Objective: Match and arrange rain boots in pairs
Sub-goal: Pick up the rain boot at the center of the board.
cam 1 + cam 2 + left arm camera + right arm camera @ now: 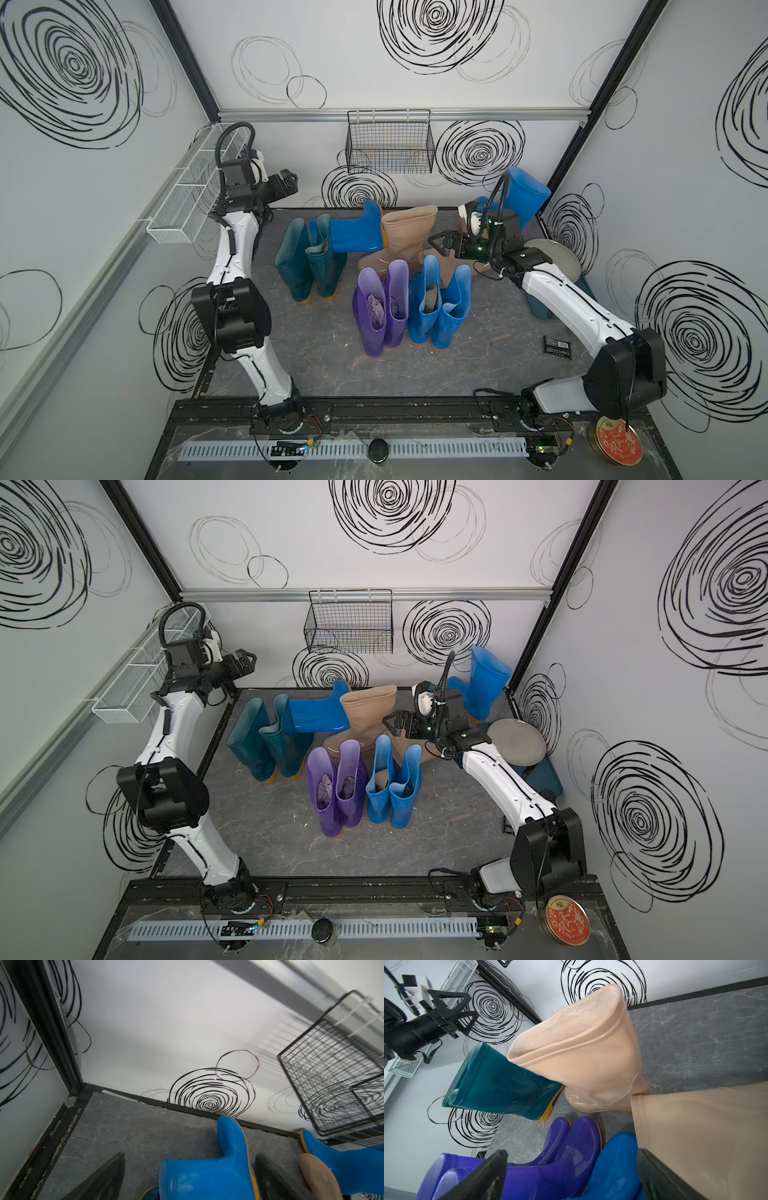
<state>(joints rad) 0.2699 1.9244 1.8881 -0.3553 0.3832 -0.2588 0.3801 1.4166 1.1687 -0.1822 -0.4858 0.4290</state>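
Note:
The rain boots stand mid-floor in both top views. A dark teal pair [307, 266] is upright at the left, with one blue boot [357, 230] lying behind it. One tan boot [409, 235] stands behind the purple pair [380, 307] and the blue pair [440, 303]. A second tan boot [706, 1136] lies on its side. Another blue boot [525, 195] leans in the back right corner. My left gripper [286, 183] hangs open and empty left of the lying blue boot [207, 1176]. My right gripper [438, 245] is open, just behind the blue pair, close to the lying tan boot.
A black wire basket [388, 143] hangs on the back wall and a white one [187, 191] on the left wall. A grey plate [557, 257] rests on a teal tray [544, 307] at the right. A small black packet [557, 347] lies near the right arm.

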